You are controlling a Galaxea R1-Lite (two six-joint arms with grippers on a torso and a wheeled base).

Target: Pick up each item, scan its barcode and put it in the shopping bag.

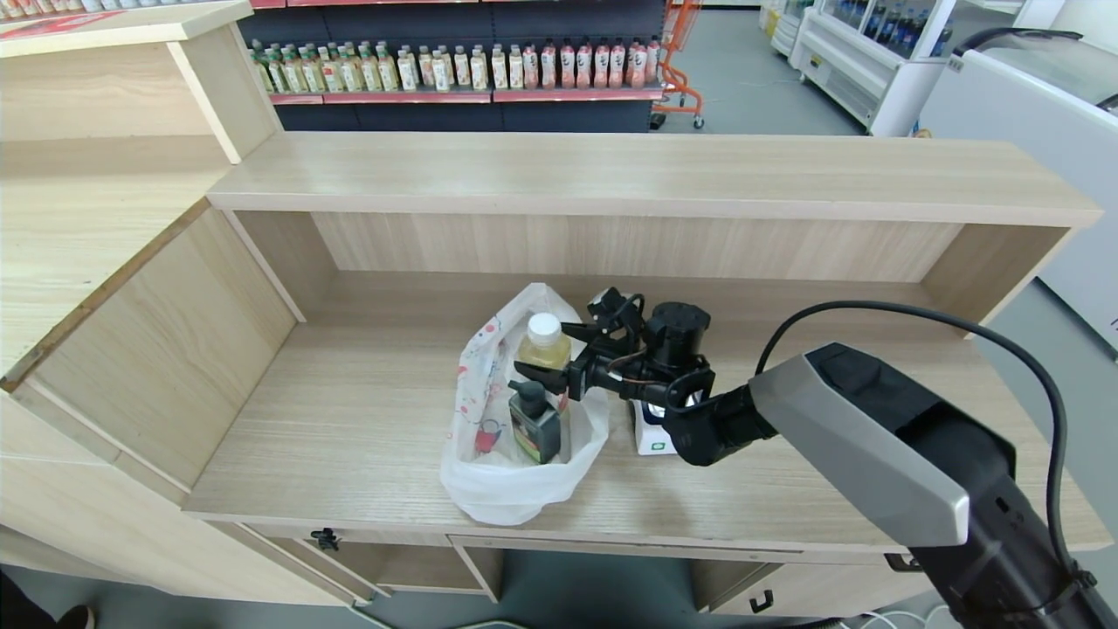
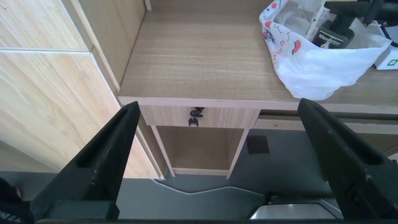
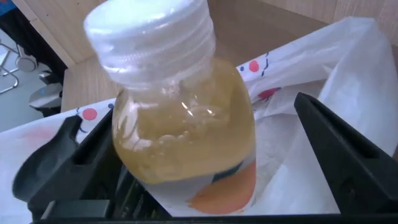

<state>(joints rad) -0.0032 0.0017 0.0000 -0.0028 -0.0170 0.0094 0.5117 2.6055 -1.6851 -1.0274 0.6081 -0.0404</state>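
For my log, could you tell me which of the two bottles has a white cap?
The yellow drink bottle, at the right gripper; the dark bottle has a black pump.

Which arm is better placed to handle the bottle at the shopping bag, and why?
Right. Its tool straddles the bottle standing in the shopping bag; the left tool hangs open higher than the counter edge, well apart from the bag.
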